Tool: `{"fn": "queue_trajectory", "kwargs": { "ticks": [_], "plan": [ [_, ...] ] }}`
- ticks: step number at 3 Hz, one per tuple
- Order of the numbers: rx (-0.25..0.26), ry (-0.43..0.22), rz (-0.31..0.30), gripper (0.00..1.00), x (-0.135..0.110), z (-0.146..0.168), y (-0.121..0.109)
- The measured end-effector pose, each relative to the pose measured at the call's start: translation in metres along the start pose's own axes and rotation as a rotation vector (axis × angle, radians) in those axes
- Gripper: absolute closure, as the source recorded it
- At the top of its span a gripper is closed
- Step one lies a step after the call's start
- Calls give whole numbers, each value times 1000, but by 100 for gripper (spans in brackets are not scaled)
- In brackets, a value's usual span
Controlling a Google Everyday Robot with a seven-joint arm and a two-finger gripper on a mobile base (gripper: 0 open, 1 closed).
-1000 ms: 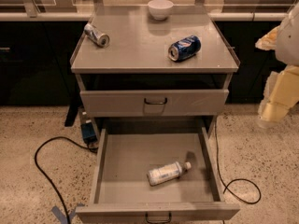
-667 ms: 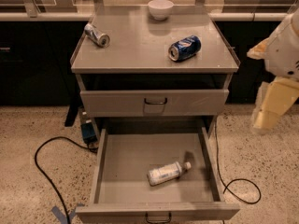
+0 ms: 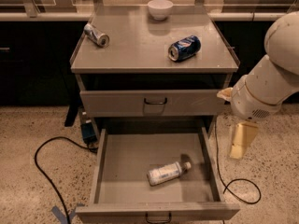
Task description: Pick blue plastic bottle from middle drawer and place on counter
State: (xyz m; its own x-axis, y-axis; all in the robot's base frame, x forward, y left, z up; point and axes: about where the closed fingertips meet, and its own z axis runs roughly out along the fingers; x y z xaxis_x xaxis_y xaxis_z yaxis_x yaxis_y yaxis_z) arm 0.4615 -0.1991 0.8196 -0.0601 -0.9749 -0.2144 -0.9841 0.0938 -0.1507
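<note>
We're seeing our arm point(image 3: 275, 69): fat white rounded segments, a thin tan seam ringing the joint, a small dotted grille below. Our cream-coloured gripper point(image 3: 243, 141) hangs beside the drawer point(image 3: 211, 167), on its right.

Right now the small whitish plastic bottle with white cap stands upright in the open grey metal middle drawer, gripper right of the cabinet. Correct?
Not upright: the camera view shows the bottle lying on its side in the drawer; the gripper is right of the cabinet.

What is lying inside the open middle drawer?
Only the blue plastic bottle, on its side. The strip just behind the front wall of the middle drawer is hidden. The gripper hangs outside, right of it.
</note>
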Motion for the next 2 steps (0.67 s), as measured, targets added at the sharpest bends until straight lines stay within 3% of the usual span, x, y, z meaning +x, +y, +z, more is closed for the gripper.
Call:
{"fn": "queue_trajectory", "kwargs": {
  "ticks": [1, 2],
  "plan": [
    [0, 0, 0, 0, 0, 0, 0],
    [-39, -9, -32, 0, -11, 28, 8]
  ]
}}
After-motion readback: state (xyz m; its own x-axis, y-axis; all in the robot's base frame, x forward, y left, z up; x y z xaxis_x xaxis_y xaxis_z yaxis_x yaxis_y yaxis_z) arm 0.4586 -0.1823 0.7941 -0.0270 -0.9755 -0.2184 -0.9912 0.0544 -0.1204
